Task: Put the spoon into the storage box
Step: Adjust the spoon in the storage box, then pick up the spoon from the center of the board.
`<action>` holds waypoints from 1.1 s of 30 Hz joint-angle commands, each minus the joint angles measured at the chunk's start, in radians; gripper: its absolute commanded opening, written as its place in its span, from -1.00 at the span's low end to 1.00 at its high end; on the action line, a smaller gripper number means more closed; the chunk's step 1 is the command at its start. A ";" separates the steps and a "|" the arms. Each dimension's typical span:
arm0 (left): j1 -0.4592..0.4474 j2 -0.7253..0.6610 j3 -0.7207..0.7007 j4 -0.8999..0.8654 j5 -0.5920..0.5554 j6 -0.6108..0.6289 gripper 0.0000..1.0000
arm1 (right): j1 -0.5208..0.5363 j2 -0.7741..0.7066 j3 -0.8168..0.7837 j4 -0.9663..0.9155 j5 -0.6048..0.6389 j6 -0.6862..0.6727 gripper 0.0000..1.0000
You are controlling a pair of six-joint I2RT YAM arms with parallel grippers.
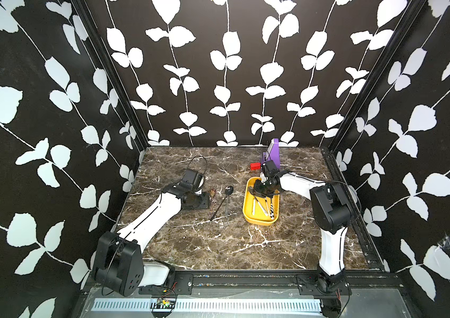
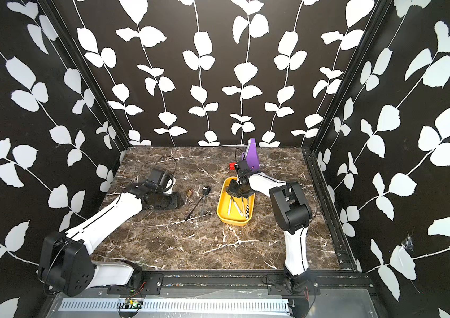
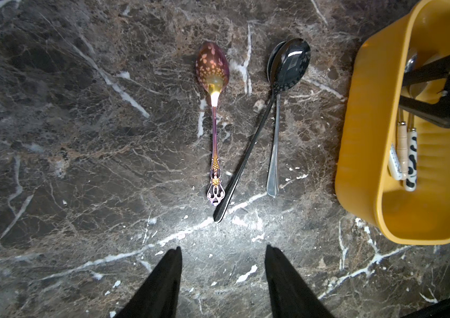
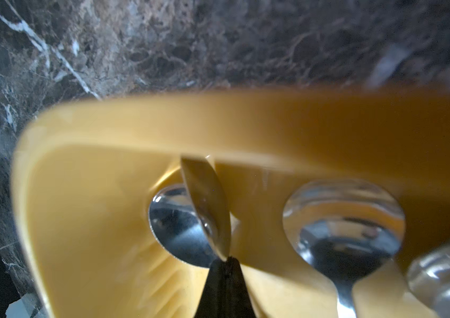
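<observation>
three spoons outside box, left wrist; held spoon, right wrist

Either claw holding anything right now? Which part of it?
Right claw is shut on a spoon, pinching it at the neck where the bowl meets the handle, over the storage box. Left claw is open and holds nothing.

Top views high, angled down over the table; wrist views close, sharing the storage box
</observation>
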 commanded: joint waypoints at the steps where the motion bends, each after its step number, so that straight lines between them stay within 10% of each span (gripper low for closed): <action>1: -0.007 -0.003 0.018 0.001 0.000 0.004 0.08 | -0.007 0.014 -0.024 -0.049 0.044 -0.028 -0.83; 14: -0.047 0.050 0.054 -0.008 -0.006 0.035 0.08 | -0.009 -0.140 -0.009 -0.118 0.097 -0.113 -0.51; 33: -0.141 0.522 0.366 -0.113 -0.153 0.260 -0.04 | -0.014 -0.273 -0.065 -0.093 0.078 -0.136 -0.43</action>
